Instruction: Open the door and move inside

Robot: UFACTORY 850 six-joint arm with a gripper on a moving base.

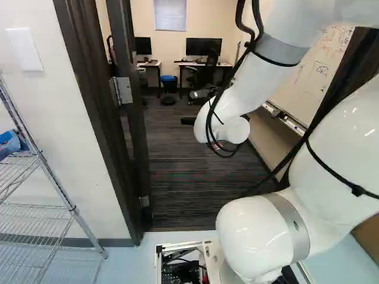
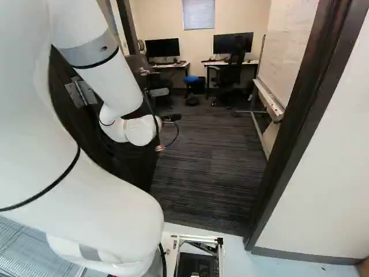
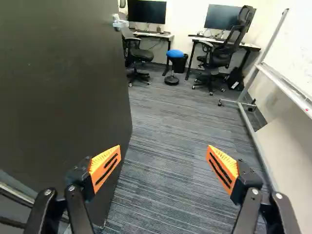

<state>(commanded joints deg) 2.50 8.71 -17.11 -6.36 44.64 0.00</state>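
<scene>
The gripper (image 2: pixel 172 118) shows as a small dark part beyond the arm's wrist, inside the doorway. In the wrist view the gripper (image 3: pixel 163 168) is open, its orange-padded fingers wide apart with nothing between them. The dark door (image 3: pixel 63 73) stands swung into the room, close beside one finger; whether they touch I cannot tell. Its metal handle (image 3: pixel 119 23) is at the far edge, ahead of that finger. In the left base view the door (image 1: pixel 135 118) hangs from hinges on the dark door frame (image 1: pixel 89 89). The frame's other side (image 2: pixel 305 127) shows in the right base view.
Dark striped carpet (image 3: pixel 170 122) lies beyond the threshold. A whiteboard on a wheeled stand (image 2: pixel 268 95) lines one side of the room. Farther in are desks with monitors (image 2: pixel 162 47), office chairs (image 3: pixel 219 53) and a blue stool (image 3: pixel 175 53). A wire rack (image 1: pixel 41 160) stands outside the doorway.
</scene>
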